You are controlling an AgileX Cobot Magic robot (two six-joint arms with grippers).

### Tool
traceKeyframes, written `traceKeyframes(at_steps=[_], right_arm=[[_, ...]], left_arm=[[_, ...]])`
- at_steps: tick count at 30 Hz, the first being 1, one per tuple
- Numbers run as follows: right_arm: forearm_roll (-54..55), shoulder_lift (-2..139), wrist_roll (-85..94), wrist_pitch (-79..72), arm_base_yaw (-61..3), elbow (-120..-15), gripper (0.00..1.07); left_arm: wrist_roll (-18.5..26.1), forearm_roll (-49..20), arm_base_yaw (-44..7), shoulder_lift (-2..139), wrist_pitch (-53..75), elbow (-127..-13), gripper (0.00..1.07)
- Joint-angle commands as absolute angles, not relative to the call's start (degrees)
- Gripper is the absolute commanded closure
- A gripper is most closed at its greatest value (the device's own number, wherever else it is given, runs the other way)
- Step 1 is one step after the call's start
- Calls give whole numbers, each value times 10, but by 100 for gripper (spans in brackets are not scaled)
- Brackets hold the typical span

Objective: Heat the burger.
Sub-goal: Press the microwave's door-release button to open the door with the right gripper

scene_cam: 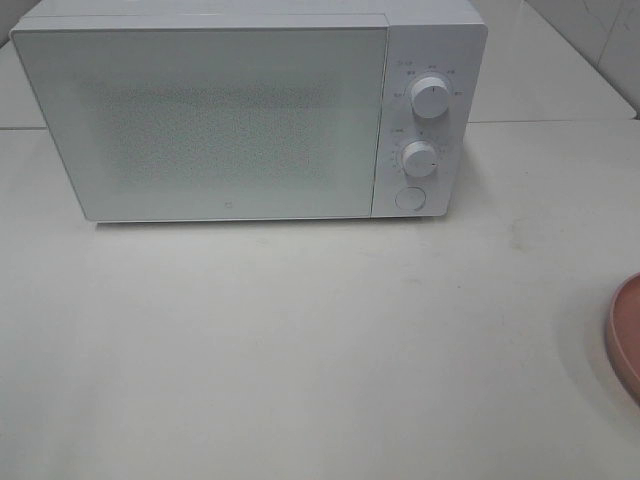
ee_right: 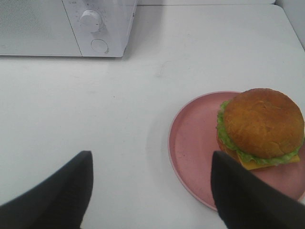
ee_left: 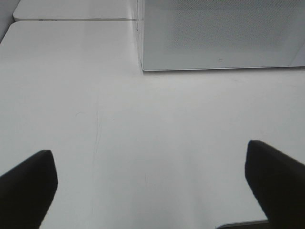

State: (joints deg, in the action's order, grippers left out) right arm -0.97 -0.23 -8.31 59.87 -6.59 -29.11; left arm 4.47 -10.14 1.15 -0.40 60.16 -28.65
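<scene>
The burger (ee_right: 261,125), with a golden-brown bun, green lettuce and a yellow cheese corner, sits on a round pink plate (ee_right: 193,138); only the plate's rim (scene_cam: 627,335) shows in the exterior high view, at the right edge, and the burger is out of that view. My right gripper (ee_right: 152,191) hovers open over the table, its dark fingers (ee_right: 57,195) spread wide, the other one beside the plate. The white microwave (scene_cam: 220,110) stands at the back with its door closed. My left gripper (ee_left: 152,179) is open above bare table in front of the microwave's left corner (ee_left: 143,67).
The microwave's control panel has two knobs (scene_cam: 430,100) and a round button (scene_cam: 409,198). A seam between table tops (ee_left: 71,20) runs behind the microwave's left side. A white tiled wall (scene_cam: 610,40) rises at the back right.
</scene>
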Motion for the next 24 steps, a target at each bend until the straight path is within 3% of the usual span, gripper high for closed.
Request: traceKeyframes(at_steps=[1,14,24], right_arm=[[-9,-17,-77,594,-64,-291,39],[-9,-17,-77,591,-64,-294,39],[-11,-1,-81,502,-64,-317,39]], left_arm=[[45,-101,12,-17,594,-285,7],[45,-101,12,-17,594,-285,7],[45,-101,12,-17,594,-285,7]])
